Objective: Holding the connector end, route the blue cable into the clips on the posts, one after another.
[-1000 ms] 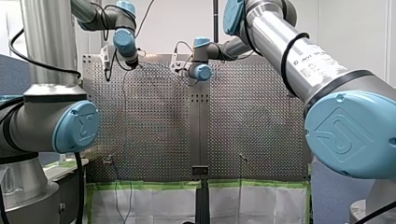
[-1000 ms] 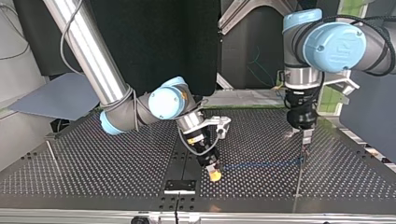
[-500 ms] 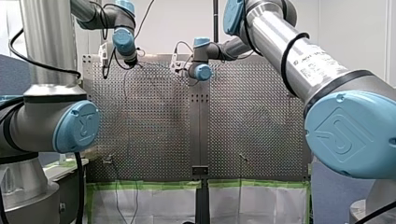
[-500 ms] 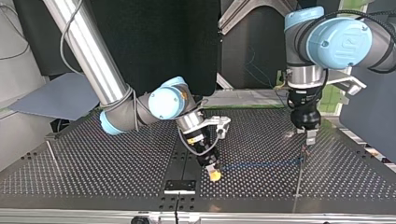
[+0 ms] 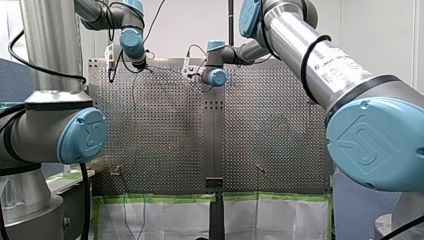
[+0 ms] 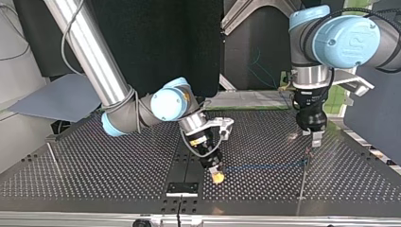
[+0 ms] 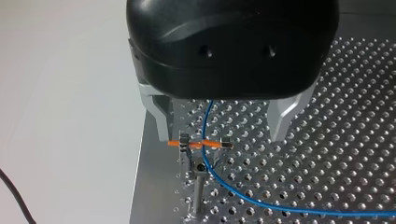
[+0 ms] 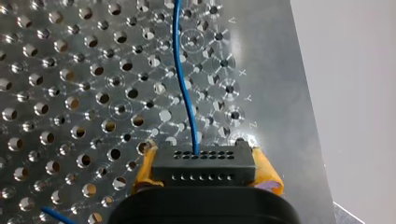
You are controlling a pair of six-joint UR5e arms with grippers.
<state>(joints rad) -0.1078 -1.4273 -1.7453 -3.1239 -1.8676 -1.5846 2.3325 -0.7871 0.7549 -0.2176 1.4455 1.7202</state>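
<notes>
A thin post [image 7: 198, 186] stands on the perforated counter [image 6: 118, 161] close to its edge, and it carries a small metal clip [image 7: 198, 151] with an orange bar [image 7: 175, 143] across its head. My left claw [image 7: 219, 133] hangs straight above this post. Its two metal fingers [image 7: 161, 119] are spread wide, one to each side of the clip, and they touch neither the clip nor the wire. The blue cable [image 7: 261, 205] passes through the head of the clip and crosses the orange bar. Above the post it rises between the spread fingers and goes out of sight behind the claw's black body. Below the clip it curves down and away over the counter. I cannot tell whether it is fully seated in the clip. In the top view the cable leaves the post as a nearly level line just above the counter and ends at my right claw [image 8: 205, 173], which is well apart from the post and tilted low over the holes. That claw is clamped on the black connector [image 8: 203, 165], with its yellow pads [image 8: 266, 175] pressed against the connector's two ends. The cable comes out of the middle of the connector's face and runs off ahead of it. A second post [image 6: 52, 152] stands far from the first, beyond my right arm.
</notes>
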